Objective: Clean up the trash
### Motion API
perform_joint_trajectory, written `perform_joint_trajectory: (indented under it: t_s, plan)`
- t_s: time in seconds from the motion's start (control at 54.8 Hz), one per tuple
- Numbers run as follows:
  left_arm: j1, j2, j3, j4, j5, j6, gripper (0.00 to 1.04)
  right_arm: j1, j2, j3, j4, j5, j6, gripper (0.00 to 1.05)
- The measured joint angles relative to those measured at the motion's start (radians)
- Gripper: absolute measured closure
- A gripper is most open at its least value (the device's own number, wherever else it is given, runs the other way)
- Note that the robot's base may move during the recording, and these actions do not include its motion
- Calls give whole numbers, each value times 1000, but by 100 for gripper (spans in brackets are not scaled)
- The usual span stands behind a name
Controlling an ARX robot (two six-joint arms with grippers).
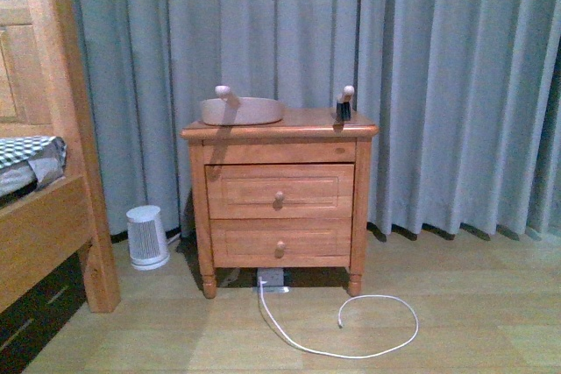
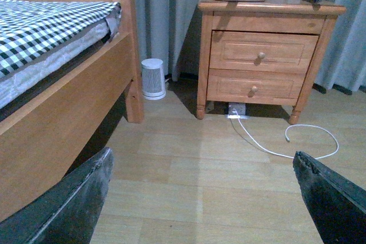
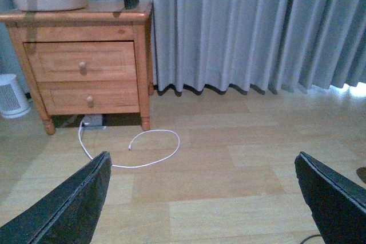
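You are holding the left tool (image 2: 201, 155) and right tool (image 3: 202, 155) open and empty, no trash is showing, so the whole cleanup is lying ahead.

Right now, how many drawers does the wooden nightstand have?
2, stacked in the nightstand: the upper drawer below the plain panel under its top, the lower drawer beneath that. Both are shut; none appears hidden.

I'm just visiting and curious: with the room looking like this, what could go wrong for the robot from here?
The loose white cable looped on the floor before the nightstand could snag the robot. No trash shows in any view, so it may grab the wrong thing.
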Motion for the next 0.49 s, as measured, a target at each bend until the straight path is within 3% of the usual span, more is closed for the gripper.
perform_joint_trajectory:
  t_s: [0.492]
  plan:
    - [0, 0, 0, 0, 0, 0, 8, 0, 0, 0, 0, 0, 0, 7]
